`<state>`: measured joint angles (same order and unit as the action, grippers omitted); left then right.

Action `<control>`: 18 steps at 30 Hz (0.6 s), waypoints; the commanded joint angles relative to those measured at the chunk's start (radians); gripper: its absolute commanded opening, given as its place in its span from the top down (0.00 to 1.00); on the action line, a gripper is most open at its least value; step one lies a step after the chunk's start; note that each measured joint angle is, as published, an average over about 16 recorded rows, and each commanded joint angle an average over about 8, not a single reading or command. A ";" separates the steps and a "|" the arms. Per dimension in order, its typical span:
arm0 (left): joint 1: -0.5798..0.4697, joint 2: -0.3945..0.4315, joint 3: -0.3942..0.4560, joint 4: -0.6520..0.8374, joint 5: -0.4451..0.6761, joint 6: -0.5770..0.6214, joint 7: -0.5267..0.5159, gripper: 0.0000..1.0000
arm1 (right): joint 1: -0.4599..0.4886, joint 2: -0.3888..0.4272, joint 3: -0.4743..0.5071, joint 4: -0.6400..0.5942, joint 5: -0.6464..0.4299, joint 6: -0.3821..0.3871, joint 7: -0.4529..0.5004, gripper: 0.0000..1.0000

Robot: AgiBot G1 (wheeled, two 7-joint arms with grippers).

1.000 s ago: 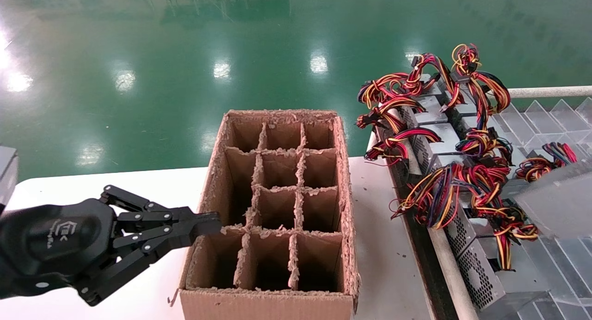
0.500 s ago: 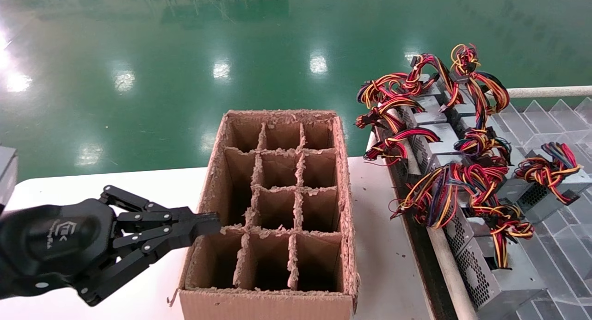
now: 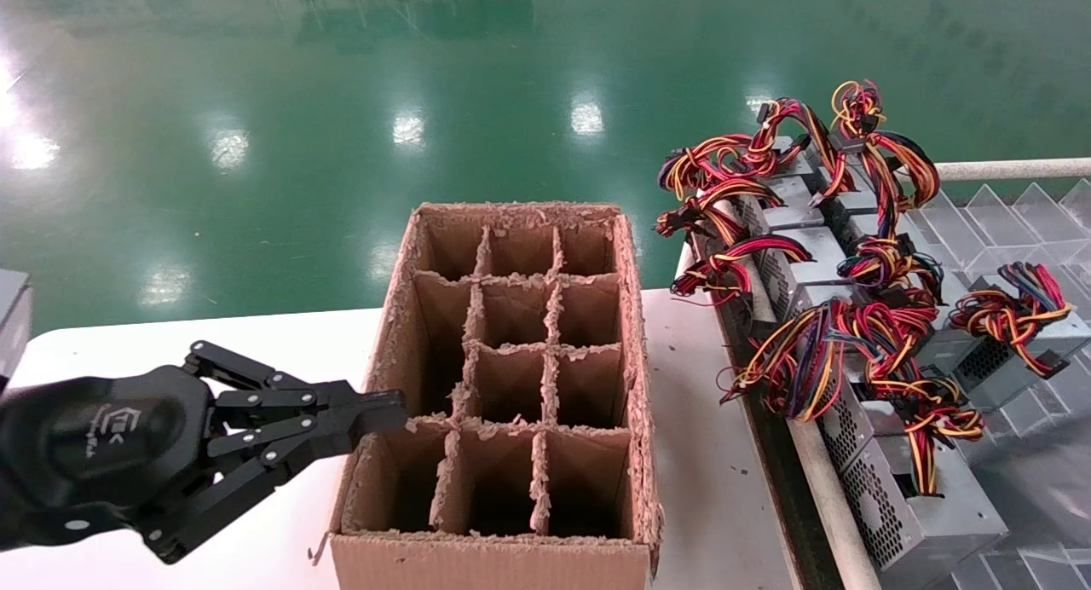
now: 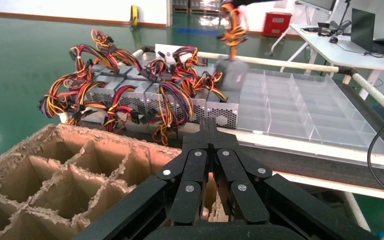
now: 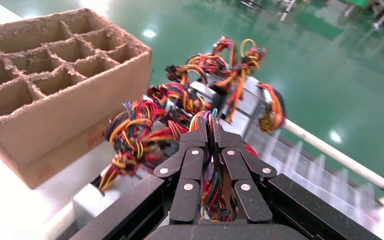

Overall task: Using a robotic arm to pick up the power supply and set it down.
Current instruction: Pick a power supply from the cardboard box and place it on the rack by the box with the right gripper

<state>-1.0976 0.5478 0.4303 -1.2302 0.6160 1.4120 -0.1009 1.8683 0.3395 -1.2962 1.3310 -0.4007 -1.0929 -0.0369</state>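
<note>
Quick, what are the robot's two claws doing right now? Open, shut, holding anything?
Left gripper: shut, holding nothing, beside the cardboard box.
Right gripper: shut on the wire bundle of a power supply, lifted above the tray.

The right gripper (image 5: pixel 210 125) lies outside the head view; its wrist view shows the tips pinched on a wire bundle (image 5: pixel 211 192) whose power supply box is hidden beneath the linkage. In the left wrist view, a hanging power supply (image 4: pixel 231 70) is blurred, its holder cut off at the frame's edge.
</note>
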 commanded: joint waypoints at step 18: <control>0.000 0.000 0.000 0.000 0.000 0.000 0.000 1.00 | -0.001 -0.169 -0.213 -0.096 0.158 0.174 -0.210 1.00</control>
<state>-1.0976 0.5478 0.4303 -1.2302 0.6160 1.4120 -0.1009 1.8712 0.1707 -1.5051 1.2407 -0.2396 -0.9290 -0.2436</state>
